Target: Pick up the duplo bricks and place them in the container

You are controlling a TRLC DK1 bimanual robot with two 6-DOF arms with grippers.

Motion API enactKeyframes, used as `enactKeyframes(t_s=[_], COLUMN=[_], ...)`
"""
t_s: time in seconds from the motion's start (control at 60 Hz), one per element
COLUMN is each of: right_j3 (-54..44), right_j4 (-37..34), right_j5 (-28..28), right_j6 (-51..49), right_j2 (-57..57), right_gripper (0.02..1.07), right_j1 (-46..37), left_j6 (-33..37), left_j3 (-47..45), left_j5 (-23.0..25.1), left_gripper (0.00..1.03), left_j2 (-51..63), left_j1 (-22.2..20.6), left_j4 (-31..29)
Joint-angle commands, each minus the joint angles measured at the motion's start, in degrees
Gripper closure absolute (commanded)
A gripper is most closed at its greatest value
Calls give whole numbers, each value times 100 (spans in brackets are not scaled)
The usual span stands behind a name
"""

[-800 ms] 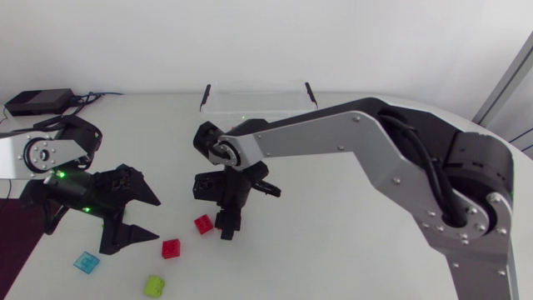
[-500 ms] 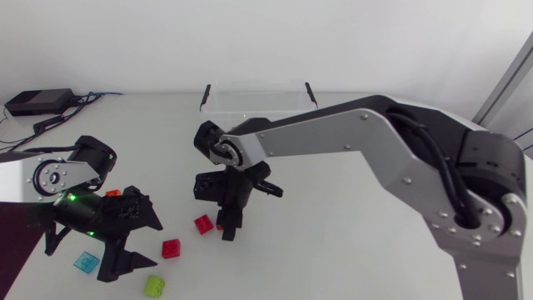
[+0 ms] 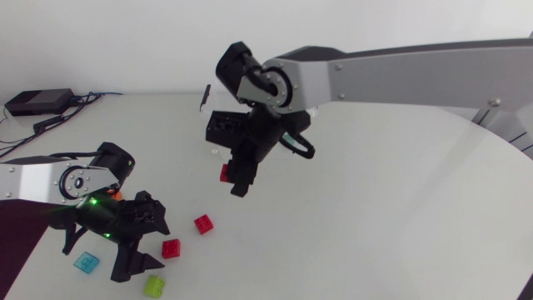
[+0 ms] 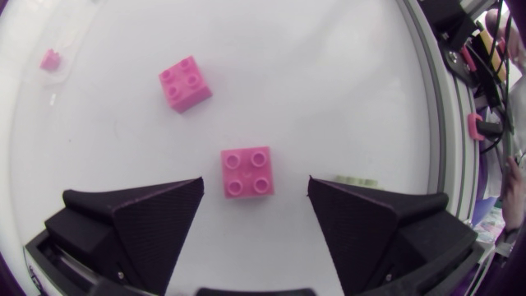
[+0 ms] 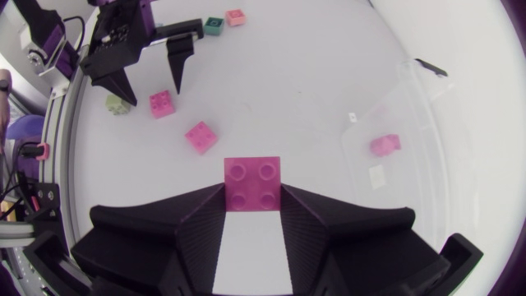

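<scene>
- Right gripper [image 5: 253,197] clamped on a red brick [image 3: 226,172], one finger on each side, studs facing the wrist camera.
- Held up off the table [image 3: 375,208], between the loose bricks and the container [image 5: 415,99].
- Container clear-walled, at the far side of the table; mostly hidden behind the right arm in the head view.
- One small brick [image 5: 384,145] already lying inside the container, plus a pale scrap beside it; cannot tell what the scrap is.
- Left gripper [image 3: 164,247] low over the table, fingers spread wide.
- Second red brick [image 4: 247,172] sitting flat between the left fingertips, studs up, touching neither finger.
- Third red brick [image 3: 204,223] on the table just ahead of the left gripper, apart from the second, turned at a slight angle.
- Green brick [image 3: 154,287] near the table's front edge, just beside the left gripper's nearer finger.
- Blue brick [image 3: 86,262] on the table behind the left gripper, beside the left arm.
- Small orange piece [image 3: 115,193] partly hidden by the left arm; shape unclear.
</scene>
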Motion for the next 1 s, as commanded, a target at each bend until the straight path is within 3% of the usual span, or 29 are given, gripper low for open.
enactKeyframes(t_s=[0.0,0.167,0.35,0.75,0.95,0.983], right_j3=[274,749,1338,2929,3781,3913], right_j4=[-31,233,550,1015,936,901], right_j5=[33,-19,-28,-63,-55,-46], right_j6=[171,461,760,1322,1445,1463], right_j2=[-119,-101,101,1410,2272,2404], right_gripper=[84,84,84,83,82,76], right_j1=[-275,-714,-1145,-1892,-2050,-2076], left_j6=[-96,-306,-684,-816,-922,-974], left_j3=[-76,-41,-32,285,970,1120], left_j5=[-40,-181,-225,-269,241,355], left_gripper=[22,38,67,68,68,68], left_j2=[230,564,767,-121,-402,-411], left_j1=[-89,-247,-431,-221,175,210], left_j4=[79,290,738,554,211,202])
